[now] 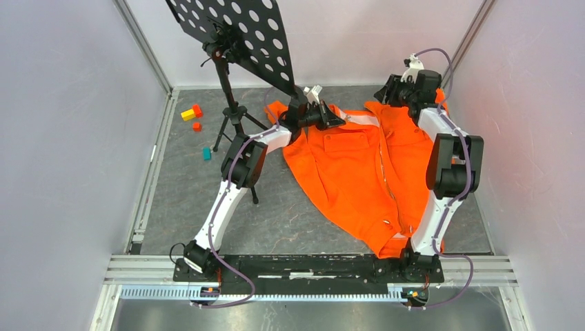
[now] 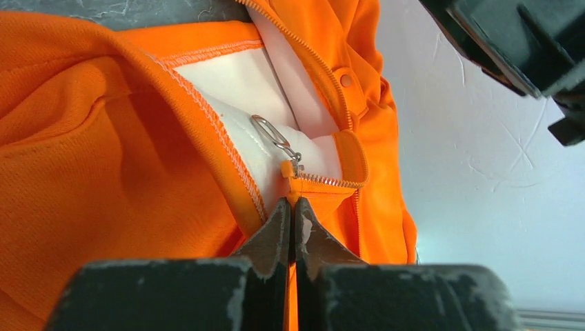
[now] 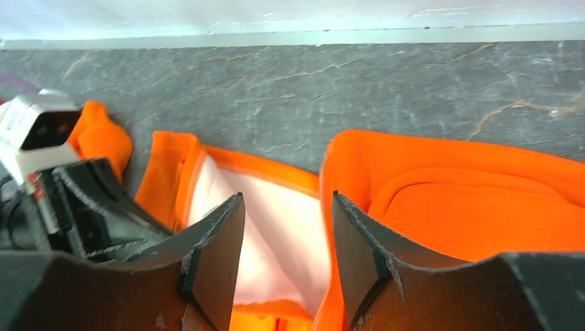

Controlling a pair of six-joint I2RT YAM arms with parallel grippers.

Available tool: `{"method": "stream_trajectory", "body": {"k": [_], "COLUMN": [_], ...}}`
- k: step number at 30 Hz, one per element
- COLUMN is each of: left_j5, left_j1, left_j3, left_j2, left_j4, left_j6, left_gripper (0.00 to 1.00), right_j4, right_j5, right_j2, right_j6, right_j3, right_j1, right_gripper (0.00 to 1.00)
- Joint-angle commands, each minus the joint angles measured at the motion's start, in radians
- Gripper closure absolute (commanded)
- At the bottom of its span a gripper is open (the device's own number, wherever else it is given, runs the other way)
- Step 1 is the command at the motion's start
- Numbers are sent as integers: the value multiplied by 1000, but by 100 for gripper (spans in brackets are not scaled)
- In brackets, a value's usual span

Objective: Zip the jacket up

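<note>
A big orange jacket (image 1: 345, 172) lies spread on the gray table (image 1: 207, 207), in the middle and toward the right side. Its collar is at the far end. Its bottom edge is near the arm bases. The long pale zipper (image 1: 390, 181) runs down the front. From above I cannot tell how far it is done up.

The left claw (image 2: 292, 207) is squeezed tight. Its two tips pinch the orange edge of the jacket, just under the top end of the zipper. A small silver zipper pull (image 2: 272, 134) lies on the white inside cloth, right above the tips and not in them.

The right claw (image 3: 288, 200) is partly wide, with a clear gap. The white inside cloth and an orange edge show through the gap. The fingers do not squeeze them.

From above, the right arm covers the right side of the jacket, and its claw tips show, pointing left. The black music stand (image 1: 234, 34) with round holes blocks part of the far table. Four small blocks (image 1: 196, 126) sit on the left, well apart from the jacket. In the left wrist view a dark shape (image 2: 517, 48) is cut off at the top corner, and it is the right claw.
</note>
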Motion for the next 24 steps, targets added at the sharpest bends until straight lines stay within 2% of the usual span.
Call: {"method": "stream_trajectory", "body": {"k": [1,4,8,14,24], "left_j5": [1,-4,-4,-2,0], "left_j1": [0,-1,0,0,-3], "left_j3": [-35,-57,-63,-25,-6], "left_j2": [-55,-65,-64,-48,-46], "left_j4": [81,76,75,70,70], "left_j6": [19,22,26,16,11], "left_gripper": [98,98,98,98,98], "right_j4": [-88,-91,-49,-15,-40], "right_j5": [67,88,58,62,176], "right_j2": [102,155,222,314,419], "right_j6": [-38,-80,-81,-79,-109], "right_j3": [144,190,239,311,411], "right_j1": [-2,-2,1,17,61], "right_gripper": [45,45,50,48,49]}}
